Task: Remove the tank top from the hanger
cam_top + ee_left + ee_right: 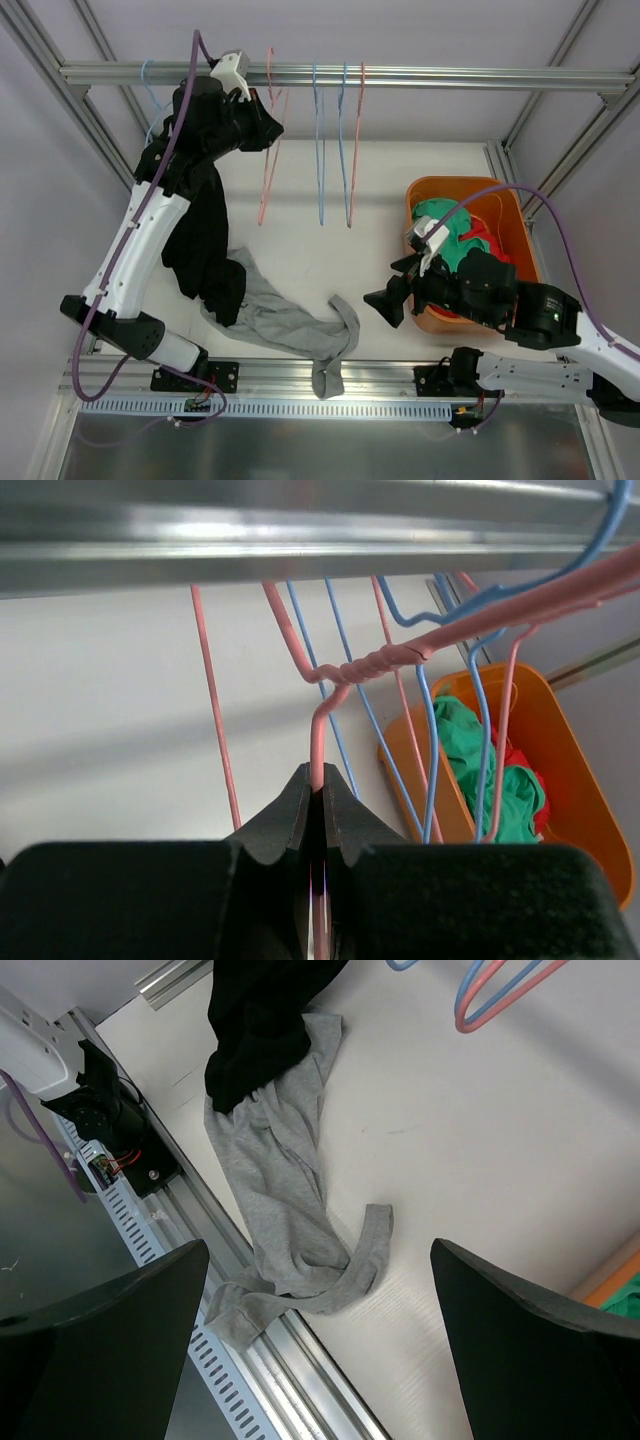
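A grey tank top [290, 325] lies crumpled on the white table near the front edge, one strap looped out to the right. Its upper end [280, 1160] runs under the hem of a black garment [200, 240] lying on the table beside my left arm. My left gripper [322, 780] is up at the rail [265, 128], shut on the neck wire of a pink hanger [318, 740]. No cloth shows on that hanger. My right gripper [320, 1250] hovers open above the tank top's strap end [385, 303], holding nothing.
An orange bin [522, 215] with green and red clothes stands at the right, close behind my right arm. Bare blue hangers [320, 150] and a pink hanger [355, 150] hang from the metal rail [450, 75]. An aluminium profile [380, 372] borders the table's front edge.
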